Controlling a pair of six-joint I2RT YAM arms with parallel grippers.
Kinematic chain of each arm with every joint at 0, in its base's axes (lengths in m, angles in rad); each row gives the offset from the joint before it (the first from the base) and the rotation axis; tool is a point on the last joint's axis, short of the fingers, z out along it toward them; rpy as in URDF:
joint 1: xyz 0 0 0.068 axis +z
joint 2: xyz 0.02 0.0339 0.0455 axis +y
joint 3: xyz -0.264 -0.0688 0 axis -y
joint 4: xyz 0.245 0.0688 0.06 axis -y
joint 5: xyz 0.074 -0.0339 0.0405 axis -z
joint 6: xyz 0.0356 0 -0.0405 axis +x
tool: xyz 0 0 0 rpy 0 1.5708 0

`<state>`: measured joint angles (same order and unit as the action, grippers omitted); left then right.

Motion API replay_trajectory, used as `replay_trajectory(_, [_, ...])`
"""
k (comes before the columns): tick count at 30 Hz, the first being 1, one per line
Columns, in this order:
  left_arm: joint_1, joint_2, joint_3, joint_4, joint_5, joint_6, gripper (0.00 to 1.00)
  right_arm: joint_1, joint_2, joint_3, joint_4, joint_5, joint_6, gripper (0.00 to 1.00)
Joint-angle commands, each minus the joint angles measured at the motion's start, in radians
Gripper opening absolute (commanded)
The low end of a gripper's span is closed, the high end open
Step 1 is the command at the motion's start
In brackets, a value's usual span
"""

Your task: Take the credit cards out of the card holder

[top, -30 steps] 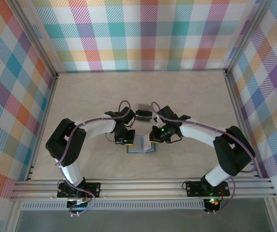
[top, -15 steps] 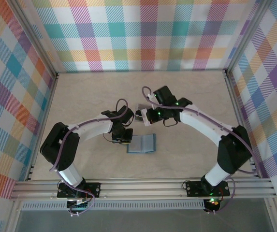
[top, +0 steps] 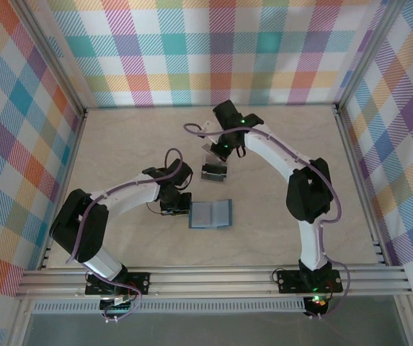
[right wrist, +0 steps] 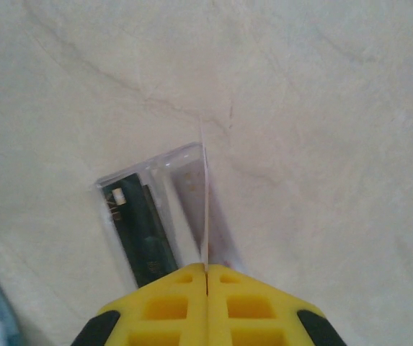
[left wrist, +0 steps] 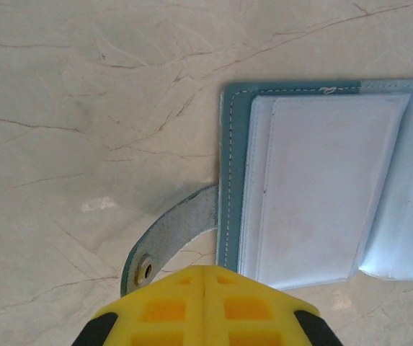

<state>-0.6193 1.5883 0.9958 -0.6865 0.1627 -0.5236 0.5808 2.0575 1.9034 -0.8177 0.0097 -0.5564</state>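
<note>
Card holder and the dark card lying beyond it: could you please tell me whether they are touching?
Apart. The top view shows a strip of bare table between the card holder and the dark card.

Teal card holder (left wrist: 321, 180), pale blue inside; marbled beige table (left wrist: 83, 108); plaid walls (top: 220, 50).
</note>
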Motion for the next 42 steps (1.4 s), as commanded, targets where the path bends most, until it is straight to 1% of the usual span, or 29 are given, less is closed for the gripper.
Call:
replay_trajectory(1, [0.007,-0.027,-0.022,-0.02,0.006,0.005,0.0,-0.012,0.053,0.108,-0.127,0.002,-0.148,0.0])
replay_trajectory(6, [0.009,-0.023,-0.022,-0.024,0.01,0.015,0.0,-0.018,0.136,0.221,-0.221,-0.002,-0.191,0.0])
replay_trajectory(12, [0.011,-0.009,-0.023,-0.015,0.024,0.015,0.0,-0.017,0.158,0.237,-0.261,-0.021,-0.221,0.0])
replay_trajectory(17, [0.01,-0.008,-0.016,-0.019,0.024,0.02,0.0,-0.018,0.162,0.235,-0.261,-0.01,-0.234,0.0])
replay_trajectory(20, [0.01,-0.009,-0.012,-0.026,0.02,0.02,0.0,-0.02,0.155,0.236,-0.212,0.058,-0.229,0.0])
replay_trajectory(22, [0.012,-0.011,-0.01,-0.028,0.02,0.023,0.0,-0.02,0.143,0.247,-0.199,0.063,-0.231,0.0])
replay_trajectory(26, [0.013,-0.013,-0.006,-0.033,0.013,0.023,0.0,-0.015,0.119,0.295,-0.237,0.02,-0.206,0.0])
replay_trajectory(31, [0.013,-0.011,-0.006,-0.027,0.016,0.02,0.0,0.001,0.085,0.287,-0.282,-0.033,-0.186,0.0])
replay_trajectory(39, [0.013,-0.01,-0.006,-0.029,0.016,0.024,0.0,0.007,0.126,0.281,-0.376,-0.095,-0.165,0.0])
replay_trajectory(42, [0.013,-0.013,-0.012,-0.028,0.016,0.025,0.0,0.007,0.146,0.276,-0.387,-0.08,-0.159,0.0])
